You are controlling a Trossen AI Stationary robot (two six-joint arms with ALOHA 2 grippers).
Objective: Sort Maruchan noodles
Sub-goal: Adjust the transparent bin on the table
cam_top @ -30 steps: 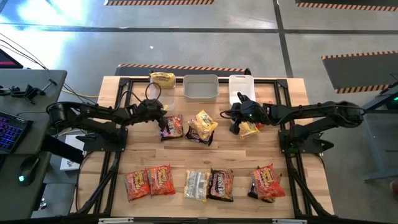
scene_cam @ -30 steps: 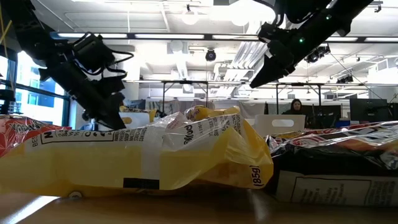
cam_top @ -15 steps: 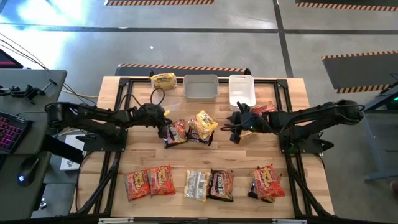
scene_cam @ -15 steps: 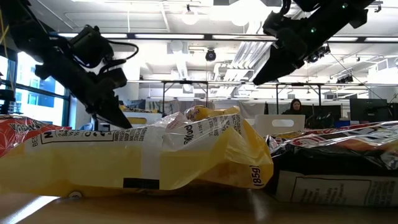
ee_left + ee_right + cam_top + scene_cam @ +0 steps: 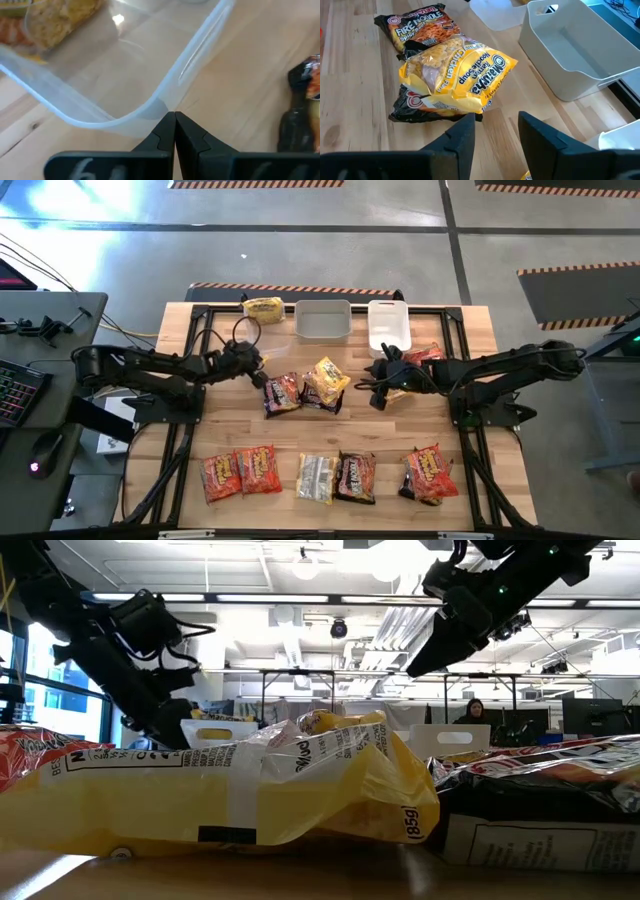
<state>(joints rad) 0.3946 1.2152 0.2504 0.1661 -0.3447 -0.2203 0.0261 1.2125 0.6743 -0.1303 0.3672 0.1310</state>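
Note:
Maruchan packets lie on the wooden table. A yellow chicken packet (image 5: 326, 377) (image 5: 457, 75) rests on dark packets (image 5: 281, 392) at mid-table. Another yellow packet (image 5: 262, 308) lies in a clear tub (image 5: 145, 107). A red packet (image 5: 425, 354) and a yellow one (image 5: 398, 393) lie by the right arm. My left gripper (image 5: 260, 372) (image 5: 175, 116) is shut, just left of the dark packet, its tips at the clear tub's corner. My right gripper (image 5: 376, 390) (image 5: 496, 122) is open above bare wood, right of the pile. My left gripper's shut fingertips (image 5: 167, 125) stand level at the rounded corner of the clear tub (image 5: 150, 105), which sits on the table. Whether they touch it, I cannot tell.
A grey tub (image 5: 323, 320) and a white tub (image 5: 389, 326) (image 5: 580, 45) stand at the far edge. Along the near edge lie two red packets (image 5: 240, 472), a pale yellow one (image 5: 316, 477), a dark one (image 5: 353, 477) and a red one (image 5: 430, 472). A keyboard sits left of the table.
My left gripper swung toward the near right against the dark packet, then drew back a little. The dark packet slid slightly toward the near edge. My right gripper moved toward the near edge and a little left, off the yellow packet beside it.

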